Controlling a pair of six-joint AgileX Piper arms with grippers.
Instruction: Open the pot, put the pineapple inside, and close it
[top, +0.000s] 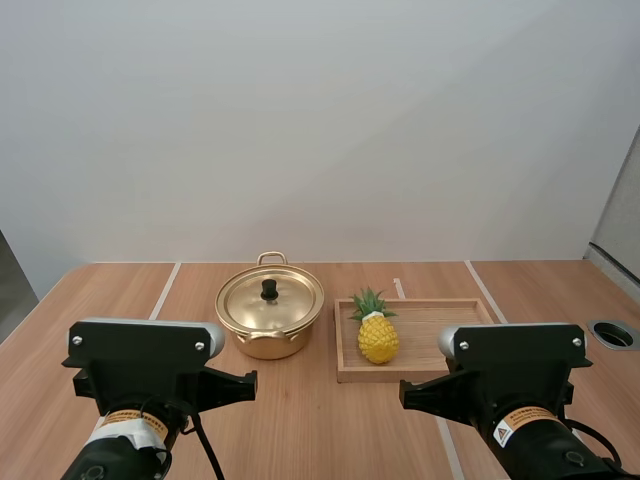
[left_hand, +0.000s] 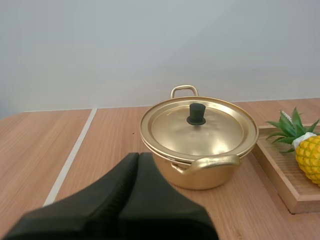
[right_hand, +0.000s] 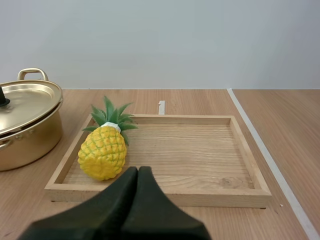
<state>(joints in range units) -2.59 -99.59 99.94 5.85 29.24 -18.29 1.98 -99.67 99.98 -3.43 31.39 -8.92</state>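
A gold pot (top: 270, 318) stands mid-table with its lid (left_hand: 198, 127) on, topped by a black knob (left_hand: 196, 113). To its right a yellow pineapple (top: 376, 330) with green leaves lies at the left end of a wooden tray (top: 450, 322). My left gripper (left_hand: 138, 159) is shut on nothing, its fingers lying together just short of the pot (left_hand: 199, 145). My right gripper (right_hand: 137, 172) is shut as well, at the tray's (right_hand: 200, 195) near rim, beside the pineapple (right_hand: 104, 150). Both arms sit at the table's near edge in the high view.
Pale lines run across the wooden table (top: 120, 300). A round grey-rimmed hole (top: 612, 333) sits at the table's far right. Bare wood lies left of the pot and right of the tray.
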